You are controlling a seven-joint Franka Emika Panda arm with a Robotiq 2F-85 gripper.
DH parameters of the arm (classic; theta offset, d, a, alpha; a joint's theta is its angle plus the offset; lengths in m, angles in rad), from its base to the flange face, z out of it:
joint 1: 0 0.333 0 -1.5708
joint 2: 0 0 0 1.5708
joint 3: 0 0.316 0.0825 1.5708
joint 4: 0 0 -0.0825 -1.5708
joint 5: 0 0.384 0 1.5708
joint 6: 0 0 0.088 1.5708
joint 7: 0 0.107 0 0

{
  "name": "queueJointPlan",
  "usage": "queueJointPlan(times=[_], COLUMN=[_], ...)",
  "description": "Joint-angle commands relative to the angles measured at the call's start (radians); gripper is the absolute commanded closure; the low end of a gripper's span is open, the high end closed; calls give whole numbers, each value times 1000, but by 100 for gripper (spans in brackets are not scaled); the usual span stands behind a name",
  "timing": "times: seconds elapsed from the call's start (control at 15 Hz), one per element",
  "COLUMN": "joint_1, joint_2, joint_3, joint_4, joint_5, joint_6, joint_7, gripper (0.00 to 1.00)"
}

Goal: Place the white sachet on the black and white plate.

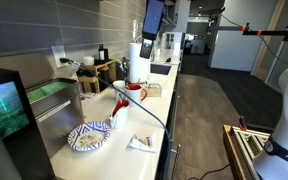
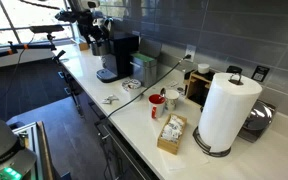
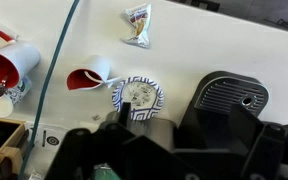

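Note:
The white sachet (image 1: 139,142) lies flat on the white counter, next to the black and white plate (image 1: 87,137) and apart from it. In the wrist view the sachet (image 3: 137,24) is at the top and the plate (image 3: 138,96) is in the middle, with nothing on it but its pattern. Both also show in an exterior view, the sachet (image 2: 111,99) and the plate (image 2: 131,86). My gripper (image 1: 152,22) hangs high above the counter, far from both. In the wrist view its dark fingers (image 3: 154,125) stand apart, holding nothing.
A red mug (image 1: 134,93) and a tipped white cup with a red inside (image 3: 87,78) stand near the plate. A paper towel roll (image 2: 224,110), a box of packets (image 2: 171,133) and a coffee machine (image 2: 117,55) are on the counter. A cable (image 3: 54,70) crosses it.

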Motion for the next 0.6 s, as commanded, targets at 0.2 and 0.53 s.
queueJointPlan(times=[0.2,0.53], joint_1=[9,0], joint_2=[2,39], joint_3=[-7,7], joint_4=[3,-30], joint_5=[-4,-7], joint_6=[-3,48], joint_7=[3,68], gripper=[0,0])
